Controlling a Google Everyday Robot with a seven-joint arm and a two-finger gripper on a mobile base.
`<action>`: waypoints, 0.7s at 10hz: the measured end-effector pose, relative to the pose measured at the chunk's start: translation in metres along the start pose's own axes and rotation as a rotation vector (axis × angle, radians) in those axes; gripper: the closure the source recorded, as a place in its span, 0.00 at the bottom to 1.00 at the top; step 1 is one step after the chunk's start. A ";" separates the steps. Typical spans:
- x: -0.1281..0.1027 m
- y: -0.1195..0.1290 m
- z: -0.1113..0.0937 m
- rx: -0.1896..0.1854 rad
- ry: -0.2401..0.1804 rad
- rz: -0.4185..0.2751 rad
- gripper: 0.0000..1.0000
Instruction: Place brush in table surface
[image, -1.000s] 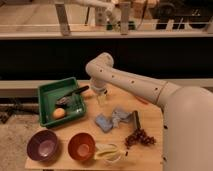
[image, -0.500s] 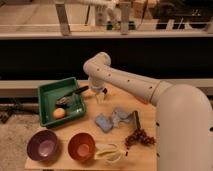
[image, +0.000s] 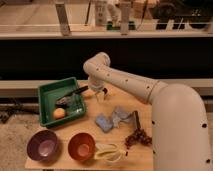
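Observation:
The brush (image: 74, 95) lies slanted in the green tray (image: 47, 119), its black handle reaching up and right over the tray's right rim and its darker head near the tray's middle. My gripper (image: 98, 94) hangs point-down just right of the handle's end, over the light-brown table surface (image: 142, 160) beside the tray. It does not touch the handle.
An orange ball (image: 59, 113) lies in the tray. At the front stand a purple bowl (image: 44, 145) and an orange bowl (image: 81, 146), with a yellow peel-like item (image: 108, 152) beside them. Blue packets (image: 106, 121), a short dark bar (image: 135, 119) and dark grapes (image: 138, 137) lie at right.
My gripper has shifted slightly left toward the tray's right rim and the handle end. The brush and other items have not moved.

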 end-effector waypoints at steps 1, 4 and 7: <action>0.000 -0.002 0.001 0.003 -0.002 -0.013 0.20; 0.002 -0.007 0.006 0.008 -0.009 -0.045 0.20; 0.006 -0.011 0.010 0.018 -0.016 -0.069 0.20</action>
